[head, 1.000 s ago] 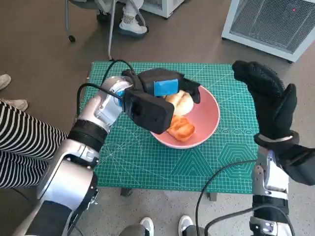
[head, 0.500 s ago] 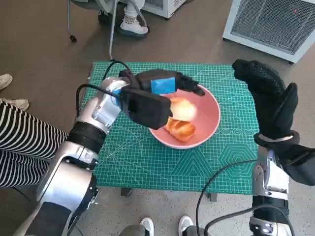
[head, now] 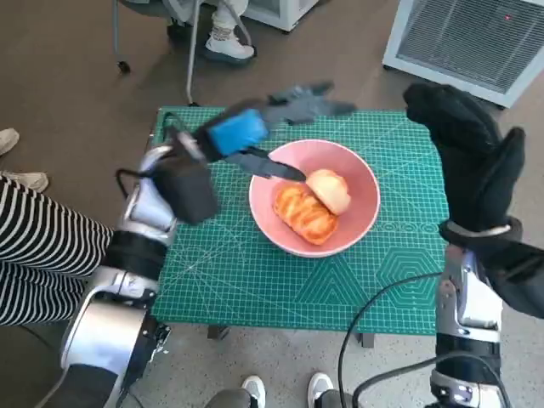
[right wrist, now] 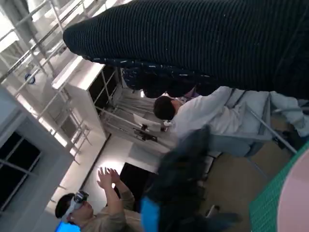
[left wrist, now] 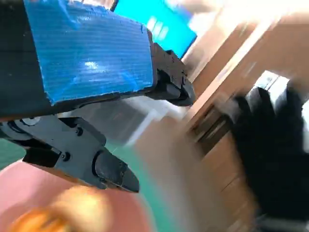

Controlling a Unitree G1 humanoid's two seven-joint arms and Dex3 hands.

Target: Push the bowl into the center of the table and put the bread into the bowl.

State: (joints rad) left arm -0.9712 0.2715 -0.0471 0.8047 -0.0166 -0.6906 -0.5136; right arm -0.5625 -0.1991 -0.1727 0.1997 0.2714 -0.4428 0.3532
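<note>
Bread rolls, golden and soft (head: pixel 312 204), lie inside the pink round bowl (head: pixel 361 217) near desk centre. Likely light, crushable: grip gently around the sides. Left hand (head: pixel 280 115) empty, fingers spread; right hand (head: pixel 472 174) raised, empty.

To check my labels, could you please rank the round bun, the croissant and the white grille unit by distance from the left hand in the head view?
From the left hand:
1. Round bun, in the bowl's far side.
2. Croissant, in the bowl, nearer the robot; close to the bun's rank.
3. White grille unit, on the floor beyond the table's right corner.
</note>
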